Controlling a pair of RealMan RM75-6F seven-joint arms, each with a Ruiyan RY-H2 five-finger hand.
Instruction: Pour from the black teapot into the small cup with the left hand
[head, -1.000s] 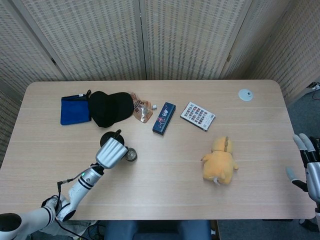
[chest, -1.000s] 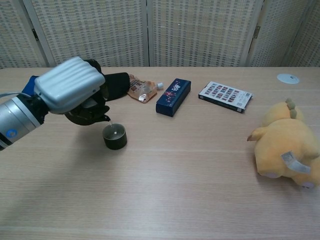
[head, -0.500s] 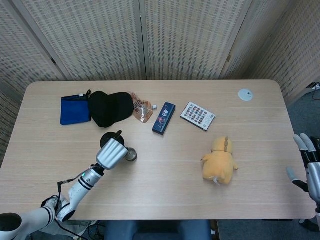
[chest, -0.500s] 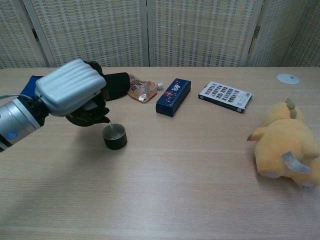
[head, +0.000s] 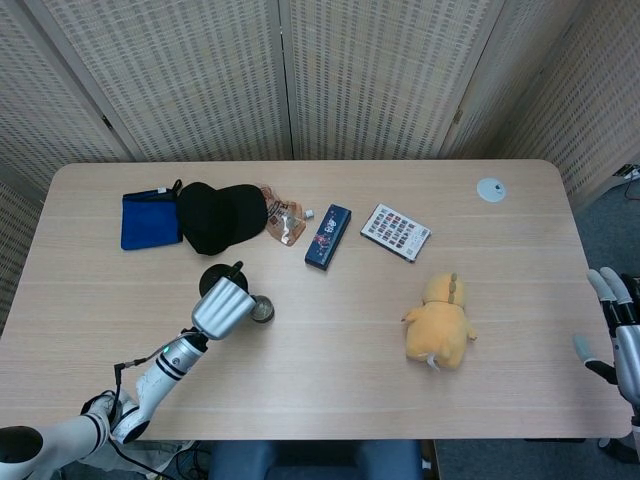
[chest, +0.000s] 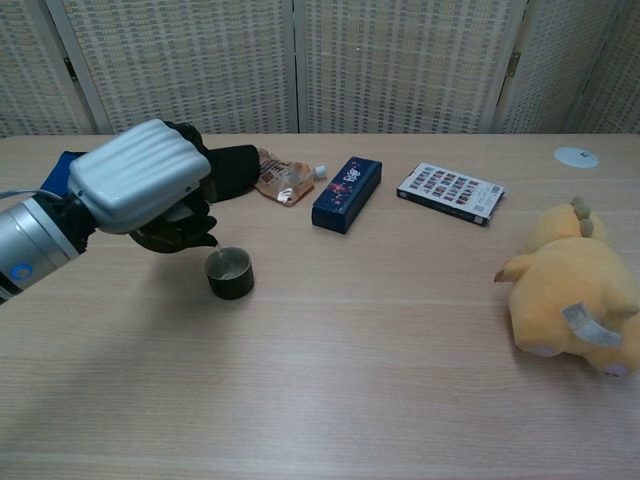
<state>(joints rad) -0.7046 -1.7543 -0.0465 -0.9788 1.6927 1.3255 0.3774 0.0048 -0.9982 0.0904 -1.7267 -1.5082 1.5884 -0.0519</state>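
- My left hand (chest: 140, 190) is wrapped around the teapot (chest: 178, 228), tipped so the spout sits right over the cup (chest: 230, 274) just below my fingers.
- Pot looks rigid, probably heavy and breakable; I'd keep hold by its body.
- Cup seems to have some liquid in it already.
- Right hand (head: 618, 335) hangs off the table (head: 330, 360) edge, fingers apart, holding nothing.

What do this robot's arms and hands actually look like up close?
The left hand has a ribbed, silver-white shell on its back and dark parts underneath. Its forearm is a silver and white cylinder with black rings, a small blue mark and a thin black cable near the table edge. The right hand shows pale grey fingers with black sections.
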